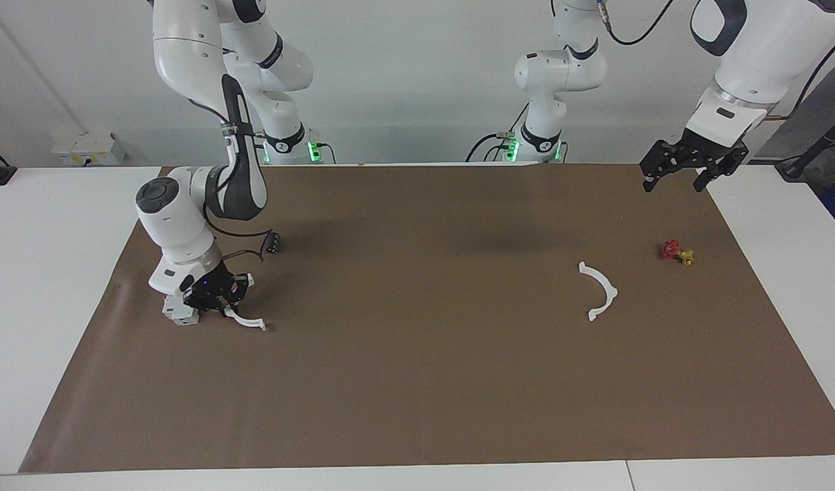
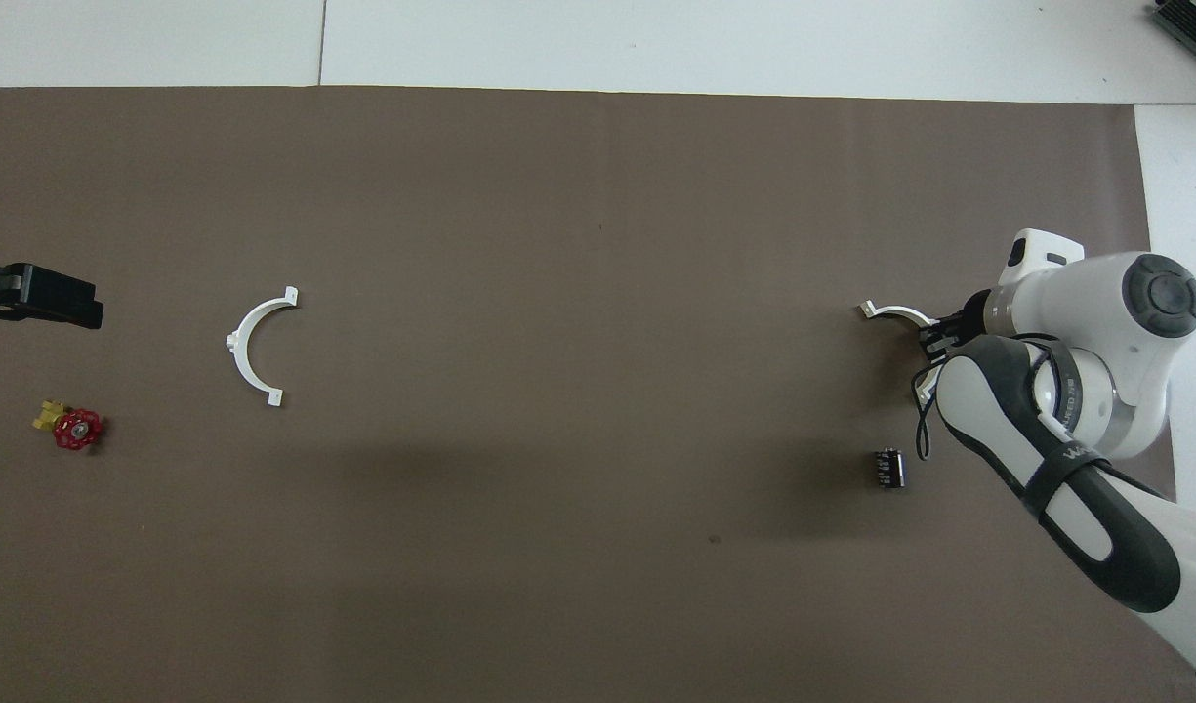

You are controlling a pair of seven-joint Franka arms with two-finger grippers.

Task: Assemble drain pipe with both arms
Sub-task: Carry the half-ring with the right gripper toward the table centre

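Note:
The drain pipe lies in two white half-rings. One half-ring (image 1: 245, 320) (image 2: 893, 312) sits on the brown mat at the right arm's end, and my right gripper (image 1: 224, 310) (image 2: 934, 337) is down at mat level, shut on the middle of it. The rest of that arc sticks out free from the fingers. The other half-ring (image 1: 600, 290) (image 2: 256, 347) lies alone at the left arm's end. My left gripper (image 1: 683, 176) (image 2: 85, 303) hangs open and empty, raised over the mat's corner, waiting.
A small red-and-yellow valve (image 1: 676, 252) (image 2: 70, 427) lies beside the free half-ring, toward the mat's edge. A grey-white block (image 1: 180, 312) stands right beside the right gripper. A small black part (image 1: 273, 242) (image 2: 888, 468) lies nearer the robots than the held half-ring.

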